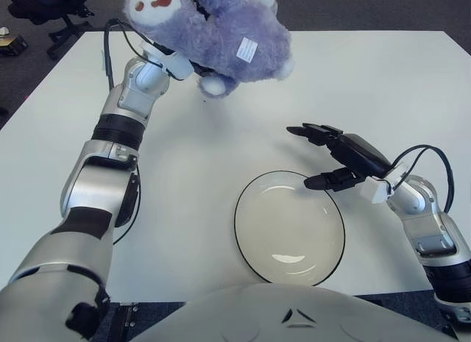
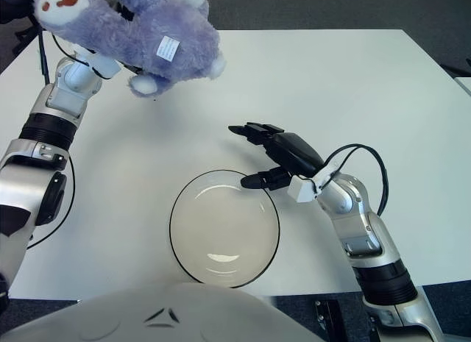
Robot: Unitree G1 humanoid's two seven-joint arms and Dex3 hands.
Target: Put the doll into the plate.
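Doll-wise, nothing has reached the plate (image 1: 289, 226) yet; the dish sits bare near the table's (image 1: 383, 70) front edge. Just beyond its right rim the right hand (image 1: 340, 157) hovers with fingers spread apart, holding nothing. Farther back and to the left, the left hand (image 1: 171, 62), largely hidden under the fur, grips the purple plush doll (image 1: 221, 33) from beneath and holds it aloft, well apart from the plate. The toy looks soft, light and squashy, unlikely to break or slip; a hold around its thick body seems safer than a floppy limb or the sewn tag.
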